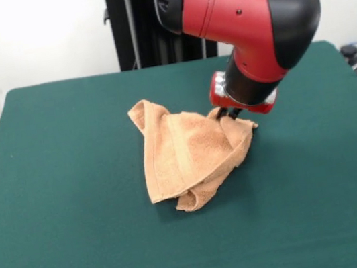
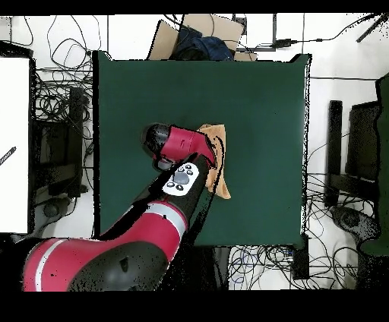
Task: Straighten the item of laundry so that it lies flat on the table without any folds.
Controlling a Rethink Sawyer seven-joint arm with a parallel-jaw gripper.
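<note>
Towel (image 1: 188, 153): peach-orange terry cloth, nubby matt pile, with a flatter woven band along one fold. Counter (image 1: 75, 211): dark green felt-like covering, matt, even, no sheen. Arm (image 1: 239, 2): smooth glossy shells, red and black, plastic by the look, catching highlights from the room light.

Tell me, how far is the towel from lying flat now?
Done: nothing yet; the towel is bunched and folded over itself on the table. In hand: the gripper is at its upper right corner. Left: spreading it out with no folds.
</note>
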